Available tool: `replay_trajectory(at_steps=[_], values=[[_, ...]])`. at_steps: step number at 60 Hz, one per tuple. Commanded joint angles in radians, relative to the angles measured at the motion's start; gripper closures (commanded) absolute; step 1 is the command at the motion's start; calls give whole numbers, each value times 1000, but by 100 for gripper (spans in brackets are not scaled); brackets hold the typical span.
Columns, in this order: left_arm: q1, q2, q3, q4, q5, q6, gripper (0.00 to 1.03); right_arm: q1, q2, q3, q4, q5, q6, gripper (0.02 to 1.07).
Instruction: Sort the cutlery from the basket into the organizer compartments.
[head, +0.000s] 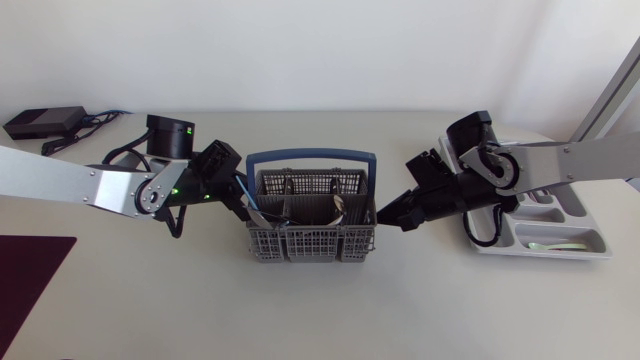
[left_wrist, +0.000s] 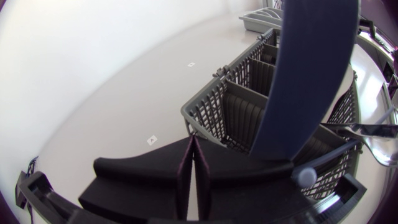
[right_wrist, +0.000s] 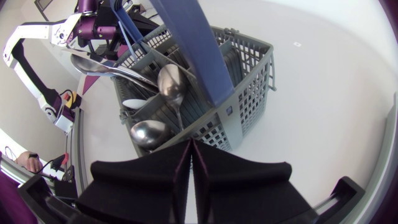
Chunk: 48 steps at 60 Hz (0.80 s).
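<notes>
We find the left end effector (left_wrist: 191, 171) and right end effector (right_wrist: 189, 168) both clenched on nothing, flanking the basket (head: 310, 243) on the counter (head: 200, 300). The spoons (right_wrist: 171, 81) lie inside it; we judge them light, stiff and slippery, best pinched mid-handle.

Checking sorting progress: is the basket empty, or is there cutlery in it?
Not empty. Several spoons stand inside the basket, bowls up, clear in the right wrist view.
</notes>
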Motion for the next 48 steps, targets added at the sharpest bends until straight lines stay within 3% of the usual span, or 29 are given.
replay_trajectory(at_steps=[1, 30, 48], values=[[-10, 30, 13, 18, 50, 34, 100, 26, 41, 14, 49, 24, 33, 99], [56, -161, -147, 15, 69, 55, 100, -14, -137, -86, 14, 112, 33, 99], [102, -379, -250, -103, 135, 58, 95, -38, -325, -167, -53, 181, 24, 96]])
